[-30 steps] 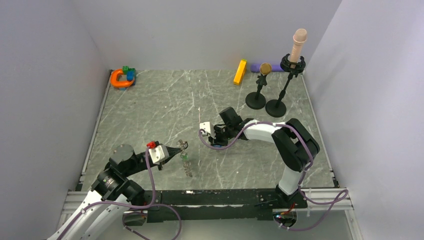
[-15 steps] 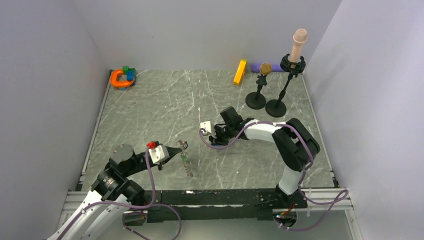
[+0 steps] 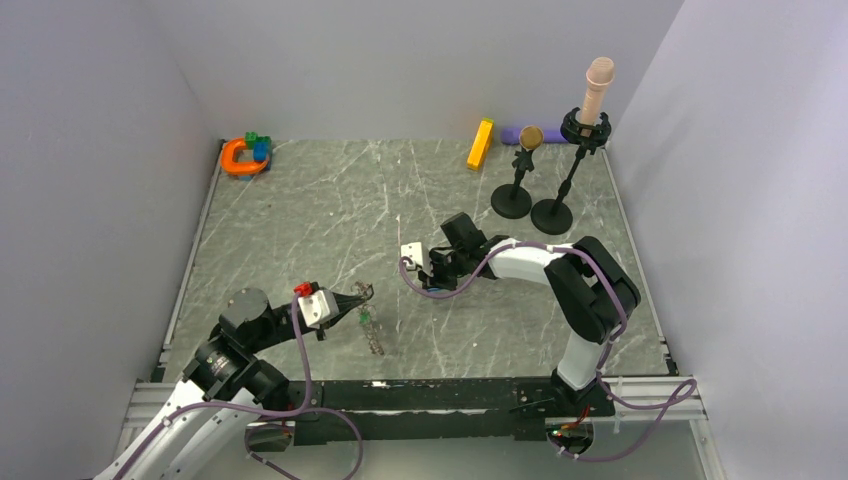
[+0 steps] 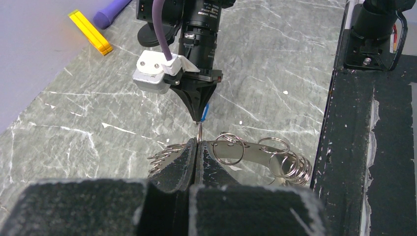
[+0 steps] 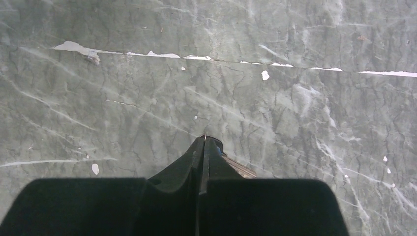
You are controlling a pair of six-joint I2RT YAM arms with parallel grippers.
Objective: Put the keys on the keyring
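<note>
The keyring (image 4: pixel 253 150) was pinched in the left gripper (image 4: pixel 195 150), whose jaws were clamped on its toothed edge. It was held well above the table (image 3: pixel 300 220), near the front edge and left of centre. In the left wrist view its flat band ran crosswise, with small rings (image 4: pixel 287 166) bunched at the far end. Below and beyond the pinched spot was a blue-headed key (image 4: pixel 205 111), gripped in the closed right gripper (image 4: pixel 198 118). Its metal shaft ran back beneath the right gripper, away from the left fingertips, roughly square to the band. The top view showed a gap between the two grippers, so the key's tip did not touch the ring. The coming move looked to turn on that gap. The right arm, already the nearer one, would need to bring the key's tip toward the left gripper and meet the ring beside the clamp. The table was grey-green marbled stone. A yellow bar (image 3: pixel 480 144), two black stands (image 3: pixel 512 198) and an orange toy (image 3: pixel 240 157) sat along its far edge, well apart from the work. Plain pale walls (image 3: pixel 100 150) closed in three sides.
</note>
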